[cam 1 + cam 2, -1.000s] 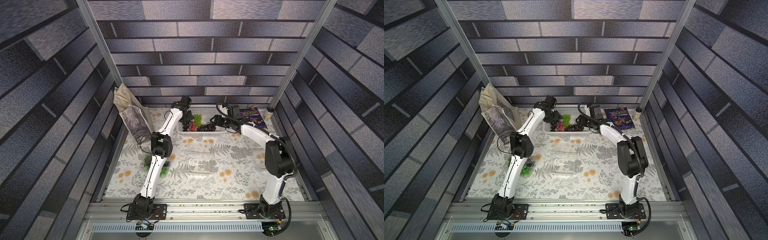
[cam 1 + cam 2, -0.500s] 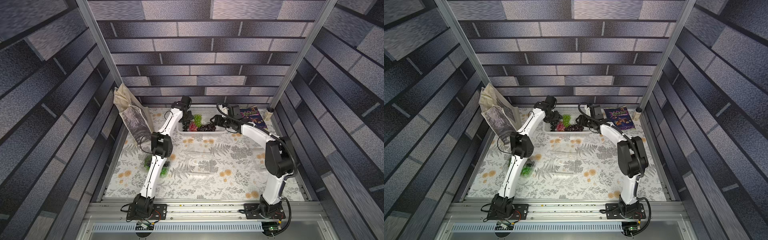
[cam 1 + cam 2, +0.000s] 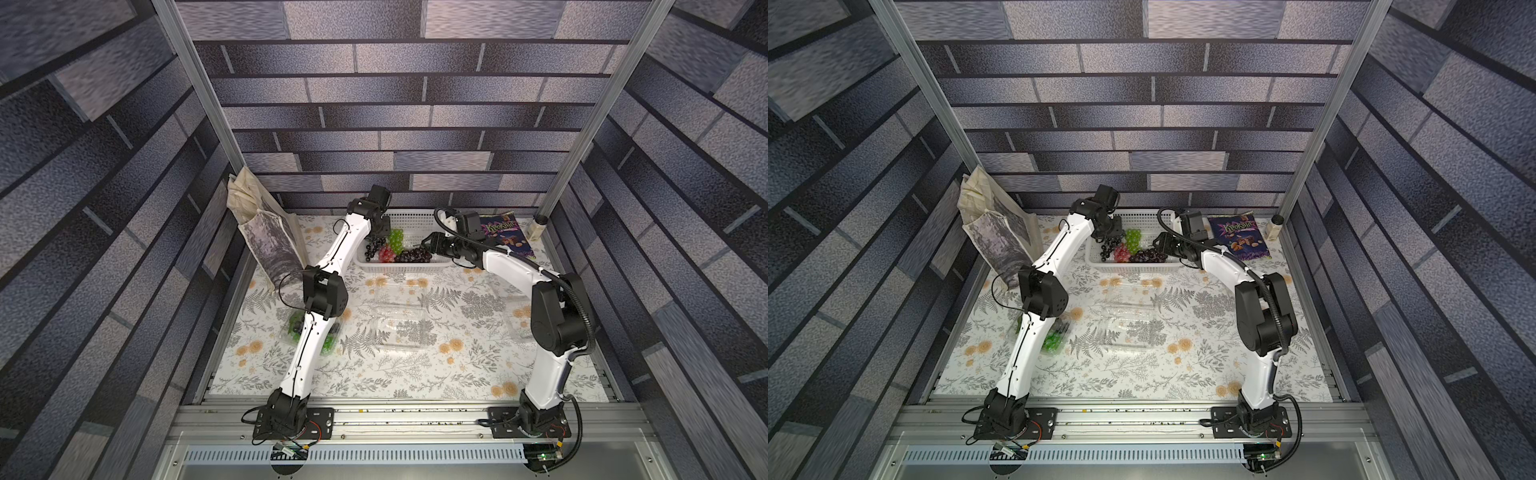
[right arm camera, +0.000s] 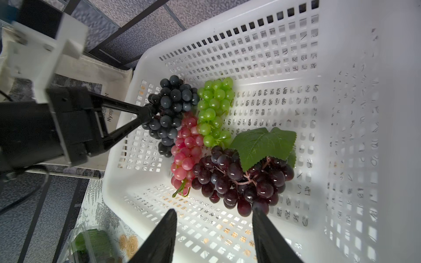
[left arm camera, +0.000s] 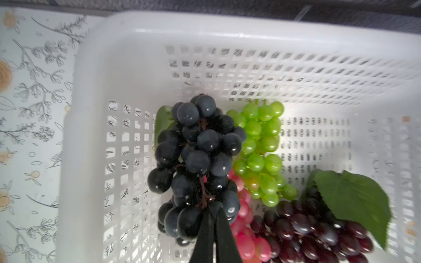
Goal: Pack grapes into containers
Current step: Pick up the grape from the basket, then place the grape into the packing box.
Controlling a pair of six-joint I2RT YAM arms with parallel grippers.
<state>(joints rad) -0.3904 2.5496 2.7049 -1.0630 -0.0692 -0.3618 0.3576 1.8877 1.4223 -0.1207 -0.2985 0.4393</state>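
Near, on the bench [image 3: 415, 374]: three clear containers. L container [image 4: 71, 239] sits under the L arm's elbow w/ green grapes [image 3: 1052, 340] already in it. Ctr container [image 3: 399, 328] looks empty. R container [image 3: 515, 320] is half hidden by the R arm. Lids are too transparent to read. Risk: they're thin & light, so a bunch dropped off-centre could prob. skid or flip one.

Farther: white basket [image 4: 341, 68], holding the other bunches. R jaws hang about half open, empty, over the basket's near side, just short of the dark purple bunch [image 4: 239, 180] & its leaf [image 4: 262, 145]. If they close on berries, not stem, the glossy berries could squirt out.

Farther L: L jaws are pinched fully together on the black bunch [image 5: 196, 150], at its thin stem. Can't tell if it's off the basket floor yet. Biggest worry: it's a small hold, so the bunch may swing or slip on the lift. It seems to touch the red bunch [image 4: 186, 150] & green bunch [image 5: 259, 148], so stems could snag & drag a neighbour, or tug the light basket. Both arms in one basket = clash risk.
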